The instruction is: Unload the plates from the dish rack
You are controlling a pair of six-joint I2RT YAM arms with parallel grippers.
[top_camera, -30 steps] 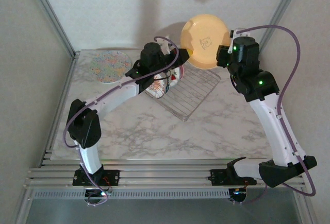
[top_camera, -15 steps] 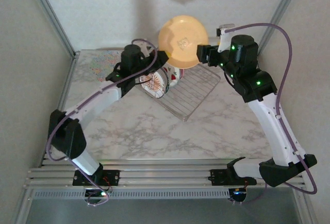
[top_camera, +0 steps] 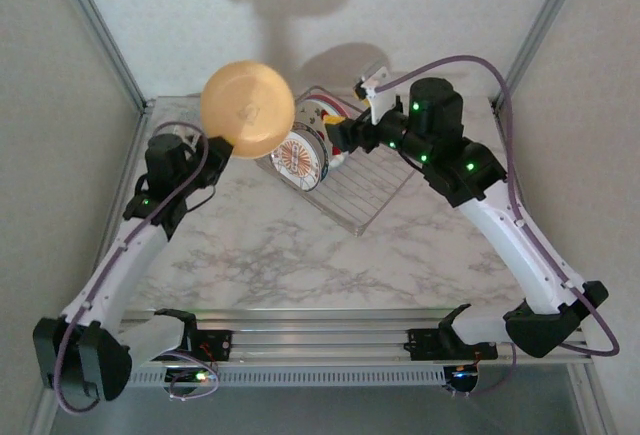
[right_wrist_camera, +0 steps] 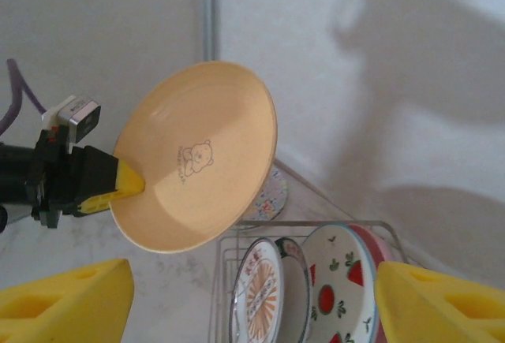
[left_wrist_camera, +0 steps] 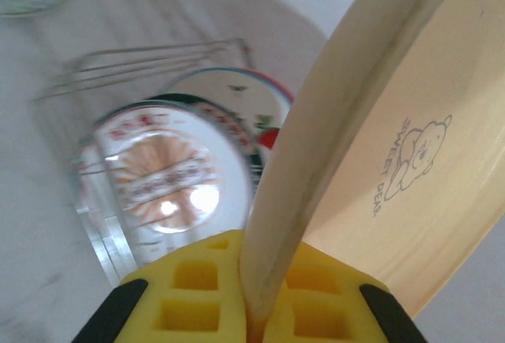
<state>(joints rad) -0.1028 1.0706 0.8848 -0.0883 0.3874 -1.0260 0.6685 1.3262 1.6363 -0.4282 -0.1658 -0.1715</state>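
I have the yellow plate point(top_camera: 247, 110) clamped by its rim in the left gripper point(left_wrist_camera: 256, 303), lifted clear left of the dish rack point(top_camera: 375, 190). My right gripper point(right_wrist_camera: 252, 303) gapes empty near the rack, where the sunburst plate point(top_camera: 297, 158) and fruit plate point(right_wrist_camera: 343, 292) stand.

The yellow plate point(left_wrist_camera: 450, 225) bears small grey print: the words "SWEET BEAR" run just beside a line-drawn bear point(left_wrist_camera: 424, 152), the second word less sharp. From the right wrist view that mark is too small to read.
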